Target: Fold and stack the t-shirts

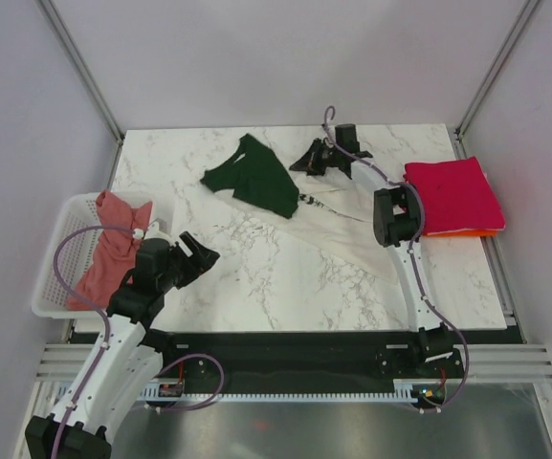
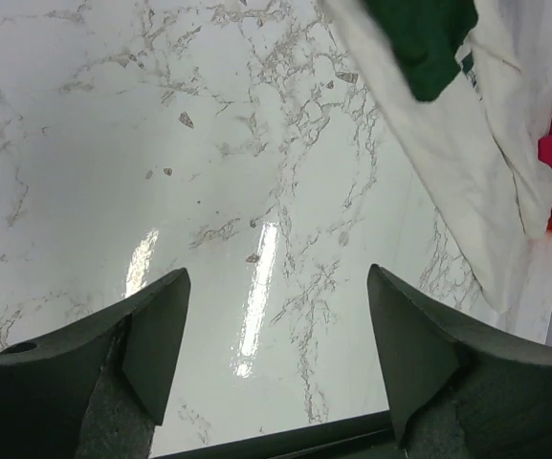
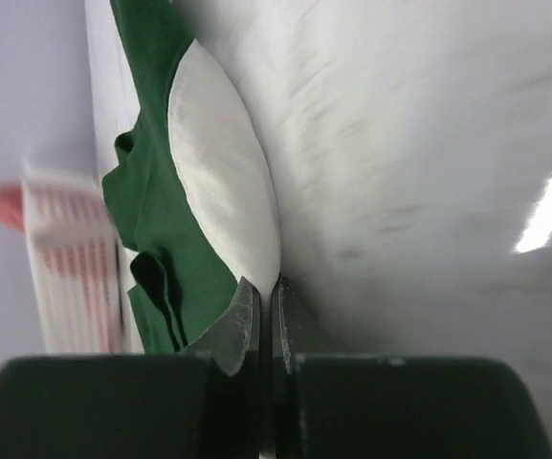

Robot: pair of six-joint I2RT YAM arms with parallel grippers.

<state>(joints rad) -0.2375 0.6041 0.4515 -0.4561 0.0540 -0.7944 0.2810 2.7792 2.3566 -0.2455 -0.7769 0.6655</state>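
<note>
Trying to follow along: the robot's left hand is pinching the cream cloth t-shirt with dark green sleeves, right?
Wrong hand: the right hand is shut on the cream cloth t-shirt with dark green sleeves, as the right wrist view shows. The left hand is open above the white marble table.

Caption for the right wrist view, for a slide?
The right pincer shut on the cream and green t-shirt.

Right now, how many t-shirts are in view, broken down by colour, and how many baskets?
cream and green tee: 1, not yet folded
salmon-pink tee: 1, lying in the white basket
magenta tee: 1, folded, on top of the orange one
orange tee: 1, only its edge showing
white basket: 1
Total: 4 tees and 1 basket, 5 things
</note>
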